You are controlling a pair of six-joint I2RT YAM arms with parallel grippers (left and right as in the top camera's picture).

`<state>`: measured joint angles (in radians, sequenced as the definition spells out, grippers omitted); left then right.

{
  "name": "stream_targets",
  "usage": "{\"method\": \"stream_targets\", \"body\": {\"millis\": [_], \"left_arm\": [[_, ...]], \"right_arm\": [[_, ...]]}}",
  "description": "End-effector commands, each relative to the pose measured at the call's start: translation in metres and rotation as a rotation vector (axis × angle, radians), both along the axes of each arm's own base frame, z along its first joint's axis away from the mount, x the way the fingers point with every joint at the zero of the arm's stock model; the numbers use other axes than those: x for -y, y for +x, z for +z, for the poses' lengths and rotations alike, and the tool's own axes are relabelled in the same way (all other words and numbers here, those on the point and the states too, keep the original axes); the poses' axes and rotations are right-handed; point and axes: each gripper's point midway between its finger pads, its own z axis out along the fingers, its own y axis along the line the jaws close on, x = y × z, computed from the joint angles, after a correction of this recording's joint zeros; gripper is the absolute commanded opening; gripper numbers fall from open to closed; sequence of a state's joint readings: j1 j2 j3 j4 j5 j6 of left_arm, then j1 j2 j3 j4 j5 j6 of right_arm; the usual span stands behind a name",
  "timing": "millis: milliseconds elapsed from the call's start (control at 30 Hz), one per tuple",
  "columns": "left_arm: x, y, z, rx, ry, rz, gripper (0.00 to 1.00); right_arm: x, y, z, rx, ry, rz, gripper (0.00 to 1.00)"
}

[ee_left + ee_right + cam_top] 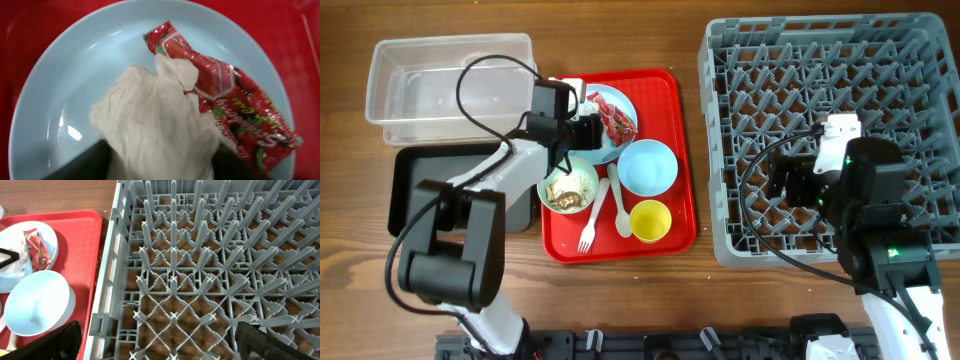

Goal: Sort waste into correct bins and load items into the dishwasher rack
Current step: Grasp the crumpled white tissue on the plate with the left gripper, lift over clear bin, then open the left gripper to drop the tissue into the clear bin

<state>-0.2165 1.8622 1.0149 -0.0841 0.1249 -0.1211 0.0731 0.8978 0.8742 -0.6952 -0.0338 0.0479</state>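
Note:
My left gripper (582,130) (160,167) is over the light blue plate (623,100) (65,75) on the red tray. Its fingers are closing on both sides of the crumpled white tissue (155,120). The red printed wrapper (618,122) (225,100) lies on the plate, partly under the tissue. The pale green bowl (570,186) holds brownish food scraps. The light blue bowl (648,167) (37,305), the yellow cup (650,221), the white fork (588,235) and the spoon (622,215) are on the tray. My right gripper (782,180) (160,345) is open and empty above the grey dishwasher rack (840,130) (200,270).
The clear tub (450,85) stands at the far left, with the black tray (405,190) in front of it, partly under my left arm. The red serving tray (675,150) (85,255) lies between the bins and the rack.

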Motion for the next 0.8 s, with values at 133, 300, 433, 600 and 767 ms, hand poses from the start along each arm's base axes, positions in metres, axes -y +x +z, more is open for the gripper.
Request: {"method": "stream_targets", "body": {"millis": [133,300,433,600,767], "left_arm": [[0.001,0.007,0.007,0.022,0.003,0.010,0.04],[-0.012,0.024,0.079,0.184,-0.014,0.070,0.04],[-0.050,0.031,0.149,0.350,0.005,0.181,0.04],[-0.118,0.037,0.185,0.459,0.025,0.358,0.04],[-0.163,0.042,0.169,0.436,0.051,0.451,0.28]], "right_arm": [[-0.002,0.002,0.011,0.022,0.016,0.007,1.00],[-0.002,0.002,0.011,0.022,0.015,0.007,1.00],[-0.002,0.002,0.011,0.022,0.015,0.008,1.00],[-0.002,0.002,0.011,0.022,0.015,0.008,1.00],[-0.002,0.002,0.011,0.022,0.016,0.008,1.00]]}}
